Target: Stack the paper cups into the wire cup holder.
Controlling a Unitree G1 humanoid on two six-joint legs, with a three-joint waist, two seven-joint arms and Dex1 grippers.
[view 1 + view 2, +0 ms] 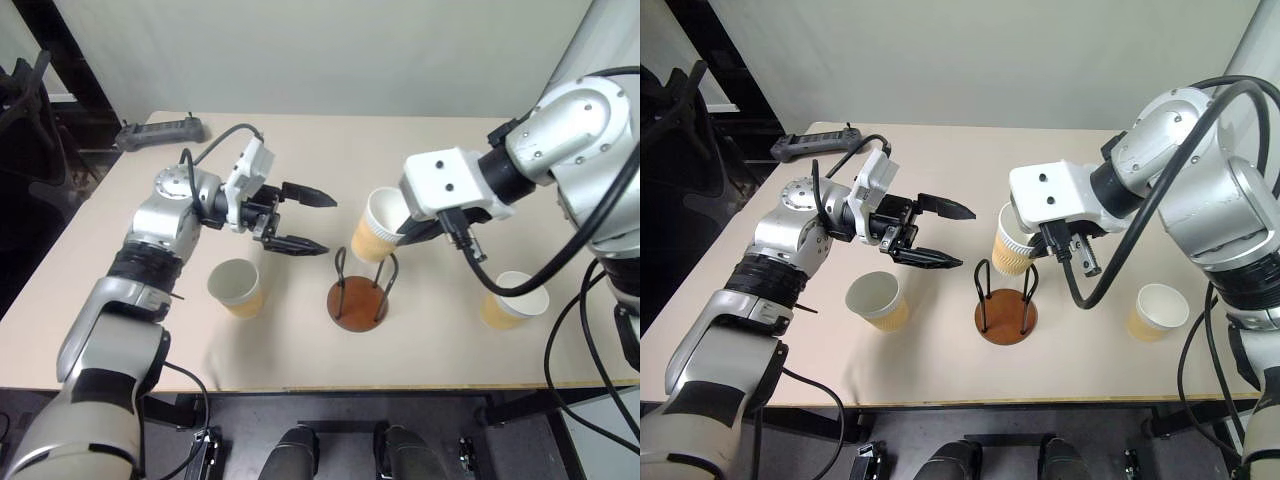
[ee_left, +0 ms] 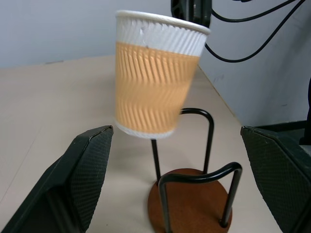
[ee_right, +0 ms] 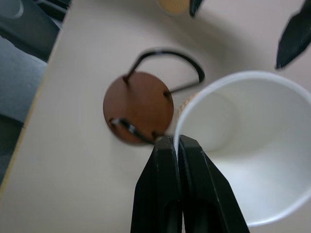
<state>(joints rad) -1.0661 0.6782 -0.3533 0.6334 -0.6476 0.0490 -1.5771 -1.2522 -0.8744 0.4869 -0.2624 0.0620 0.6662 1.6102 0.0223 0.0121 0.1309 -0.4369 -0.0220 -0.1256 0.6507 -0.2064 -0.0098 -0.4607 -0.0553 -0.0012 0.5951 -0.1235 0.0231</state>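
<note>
Head views, holder: the wire cup holder (image 1: 359, 299) stands upright near the front middle of the counter (image 1: 300, 170), its brown disc bare and nothing between its two wire loops.
Head views, carried cup: the right gripper (image 1: 408, 232) has its fingers clamped together on the rim of one paper cup (image 1: 376, 227), which hangs tilted in the air just above and behind the holder, clear of the loops.
Head views, waiting cups: a second cup (image 1: 237, 287) stands on the counter to the holder's left, a third cup (image 1: 513, 299) to its right, both upright and untouched.
Head views, left gripper: the left gripper (image 1: 305, 221) hovers level, fingers wide apart and empty, pointing toward the carried cup from the left, above the second cup.
Left wrist view: between its own spread fingers (image 2: 87, 170), the carried cup floats above one loop of the holder, its base off the disc and not yet inside the wires.
Right wrist view: the pinched fingers (image 3: 177, 165) grip the cup wall at the rim, one inside, one outside; the empty holder lies below and to one side of the cup's mouth, so the cup is not centred over it.
Progress: none stacked; first cup lifted and nearly at the holder.
Left to do: lower this cup between the loops, then nest the other two.
</note>
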